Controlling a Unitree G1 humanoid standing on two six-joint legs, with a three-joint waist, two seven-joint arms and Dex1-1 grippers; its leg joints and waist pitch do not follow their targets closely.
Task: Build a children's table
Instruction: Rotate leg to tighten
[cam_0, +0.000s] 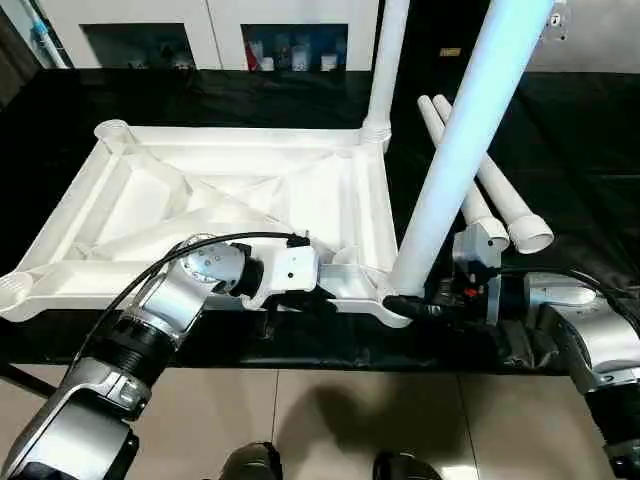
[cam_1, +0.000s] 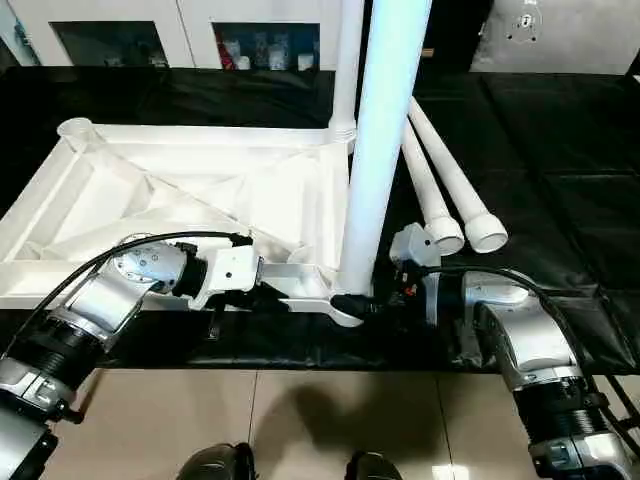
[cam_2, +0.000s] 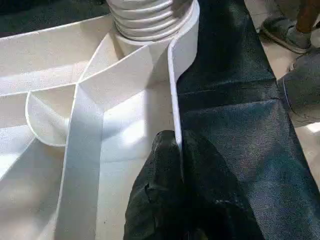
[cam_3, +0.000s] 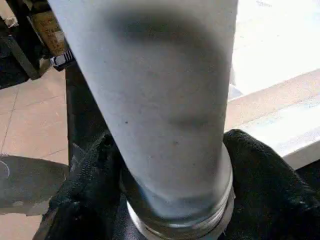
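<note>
1. Nearest the head camera: two silver forearms over a tiled floor.
2. Left gripper pinched shut on the near rim of the upturned white tabletop, lying on the black-covered work surface.
3. Right gripper clasped around the base of a leg standing in the near right corner socket.
4. Second leg upright in the far right socket.
5. Two loose legs lying just right of the tabletop.

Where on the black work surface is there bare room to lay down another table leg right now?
The black cover right of the two loose legs is bare, as is the far strip between the upturned table top and the cabinets. It is crowded at the near corner, where both grippers work around the standing leg.
</note>
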